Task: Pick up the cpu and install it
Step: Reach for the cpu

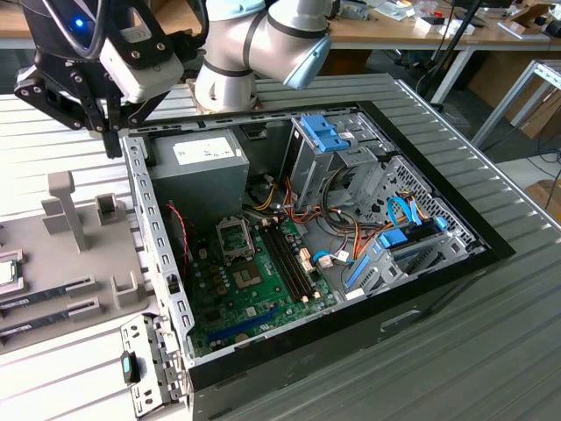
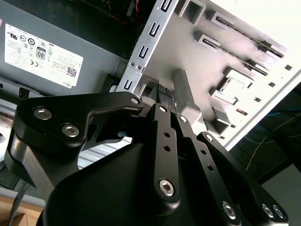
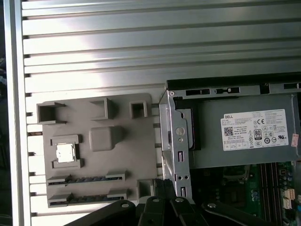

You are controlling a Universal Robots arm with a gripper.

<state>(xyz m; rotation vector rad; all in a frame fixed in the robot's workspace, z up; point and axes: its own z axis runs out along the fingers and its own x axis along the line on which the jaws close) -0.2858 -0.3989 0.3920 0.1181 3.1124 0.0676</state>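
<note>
The cpu [image 3: 66, 153] is a small silver square with a thin green rim, lying flat in a pocket of the grey holder tray [image 3: 122, 160] beside the open computer case. It also shows at the exterior view's far left [image 1: 7, 272] and in the second wrist view [image 2: 233, 85]. My gripper [image 1: 112, 147] hangs above the case's corner next to the tray, fingers shut with nothing between them [image 2: 165, 90]. It is well apart from the cpu. The motherboard [image 1: 254, 281] lies inside the case with its socket [image 1: 235, 237] near the power supply.
The grey power supply box [image 1: 197, 167] fills the case corner beneath the gripper. Memory sticks [image 3: 87, 180] lie in slots of the tray. Upright posts [image 1: 66, 210] rise from the tray. Drive cages and cables [image 1: 351, 175] crowd the case's far side. A ribbed metal table [image 3: 141, 47] surrounds everything.
</note>
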